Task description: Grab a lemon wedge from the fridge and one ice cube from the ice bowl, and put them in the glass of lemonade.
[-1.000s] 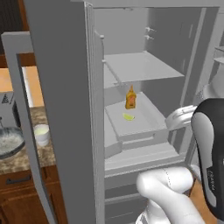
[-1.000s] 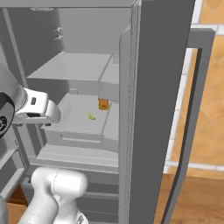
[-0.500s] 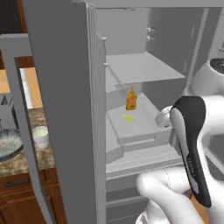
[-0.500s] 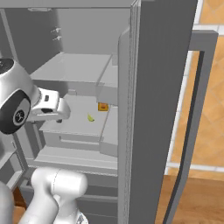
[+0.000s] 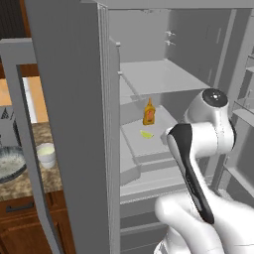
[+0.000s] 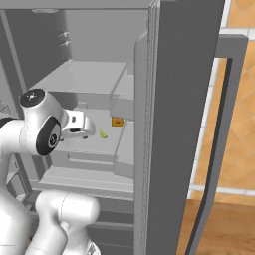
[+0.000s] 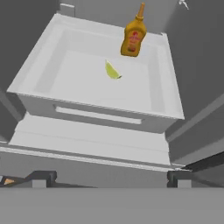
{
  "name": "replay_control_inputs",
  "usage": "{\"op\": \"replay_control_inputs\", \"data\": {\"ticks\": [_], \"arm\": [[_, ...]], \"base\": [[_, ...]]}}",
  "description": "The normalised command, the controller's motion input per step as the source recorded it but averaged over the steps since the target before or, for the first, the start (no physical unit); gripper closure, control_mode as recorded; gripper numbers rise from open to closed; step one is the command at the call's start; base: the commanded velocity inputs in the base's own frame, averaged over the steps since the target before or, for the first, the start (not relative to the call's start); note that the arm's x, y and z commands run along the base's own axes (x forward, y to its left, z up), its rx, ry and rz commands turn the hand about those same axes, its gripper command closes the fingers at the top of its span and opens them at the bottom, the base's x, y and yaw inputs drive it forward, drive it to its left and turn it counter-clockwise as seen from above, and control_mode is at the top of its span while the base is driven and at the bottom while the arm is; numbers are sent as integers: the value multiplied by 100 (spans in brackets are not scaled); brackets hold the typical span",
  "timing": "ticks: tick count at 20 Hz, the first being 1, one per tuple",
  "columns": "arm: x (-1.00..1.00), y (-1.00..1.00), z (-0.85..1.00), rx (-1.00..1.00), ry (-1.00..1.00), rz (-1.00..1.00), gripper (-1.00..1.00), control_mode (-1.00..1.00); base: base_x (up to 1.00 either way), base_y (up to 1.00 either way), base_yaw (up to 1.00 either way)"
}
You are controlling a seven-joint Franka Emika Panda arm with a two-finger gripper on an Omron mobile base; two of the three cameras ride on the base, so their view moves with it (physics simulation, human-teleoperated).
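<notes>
The claw (image 7: 107, 178) is held wide open and empty before the fridge (image 5: 74, 99) drawer (image 7: 94, 107). The wedge (image 7: 112, 70) lies flat inside; beyond it, the bottle (image 7: 133, 37) could be toppled if the reach is overshot

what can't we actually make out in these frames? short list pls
- Ice bowl, left base view: cut off by the left edge; single cubes too small to tell.
- Bottle, right base view: top half hidden behind the shelf front; label unreadable.
- Lemon wedge, hand view: clear, but rind versus flesh side too small to tell.
- Hand, right base view: fingertips too small to separate.
</notes>
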Motion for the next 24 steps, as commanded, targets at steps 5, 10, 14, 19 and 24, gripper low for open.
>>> {"op": "replay_control_inputs", "data": {"ticks": [5,10,14,19,24], "arm": [[77,-9,-19,0,7,0,-100,-100],[55,-4,0,3,16,0,-100,-100],[12,0,-10,6,4,0,-100,-100],[41,0,-32,3,0,0,-100,-100],[70,0,-35,1,1,2,-100,-100]], "base": [[0,0,0],[0,0,0],[0,0,0],[0,0,0],[0,0,0]]}}
